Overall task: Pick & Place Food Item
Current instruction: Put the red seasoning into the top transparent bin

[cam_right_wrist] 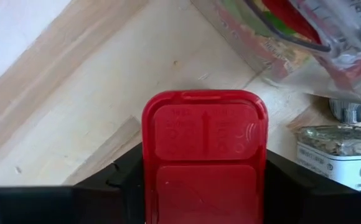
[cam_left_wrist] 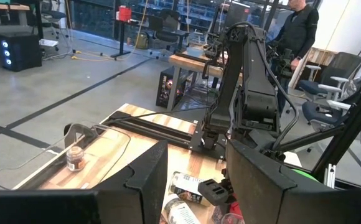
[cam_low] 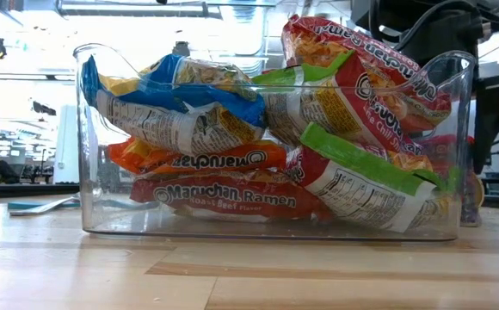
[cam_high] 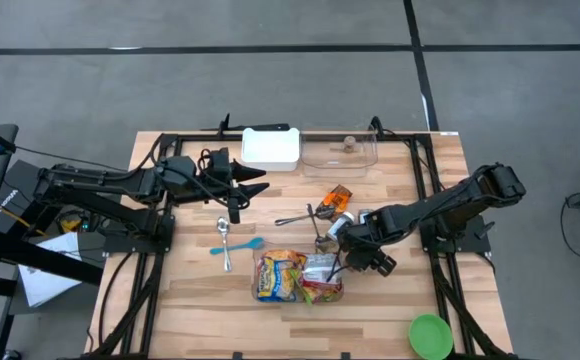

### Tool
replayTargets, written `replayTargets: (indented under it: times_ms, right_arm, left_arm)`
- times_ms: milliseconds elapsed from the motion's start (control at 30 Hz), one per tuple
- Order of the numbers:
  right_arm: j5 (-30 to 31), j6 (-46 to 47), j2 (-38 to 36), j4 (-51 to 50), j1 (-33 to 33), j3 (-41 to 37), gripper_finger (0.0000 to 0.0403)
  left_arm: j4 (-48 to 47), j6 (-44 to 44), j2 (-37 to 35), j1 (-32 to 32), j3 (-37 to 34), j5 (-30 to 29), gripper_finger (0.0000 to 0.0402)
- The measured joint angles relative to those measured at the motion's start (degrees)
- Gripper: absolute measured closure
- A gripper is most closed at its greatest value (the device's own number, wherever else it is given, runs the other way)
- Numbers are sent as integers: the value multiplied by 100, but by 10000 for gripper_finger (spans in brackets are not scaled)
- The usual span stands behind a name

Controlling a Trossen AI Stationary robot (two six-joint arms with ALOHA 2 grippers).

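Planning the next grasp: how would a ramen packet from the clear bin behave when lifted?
Probably light: the ramen packets sit loosely heaped in the bin. The wrappers look glossy and crinkled, so likely slippery and yielding. The contents could crack if squeezed hard.

Robotics lab/workshop: concrete floor, office chairs, workbenches, a person w/ equipment.

Both arms are showing black, boxy segments with black cables running along them. The left gripper is showing two broad, flat, matte black fingers. The right gripper is looking black and blocky, beside the clear bin.
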Motion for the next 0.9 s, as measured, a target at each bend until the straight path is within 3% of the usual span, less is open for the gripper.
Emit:
replayTargets:
  times_ms: [267,467,767,900]
  right_arm:
    - [-14,194,0,-17,7,9,169]
    - [-14,199,-194,-196,4,9,197]
    - [37,544,-930,-502,-141,20,170]
    - [206,638,-1186,-906,-290,285,186]
  left_arm:
    - [0,-2,0,-1,0,0,243]
    - [-1,-2,0,0,-2,0,243]
    - [6,-2,0,0,-5,0,243]
    - [-3,-2,0,0,-24,0,243]
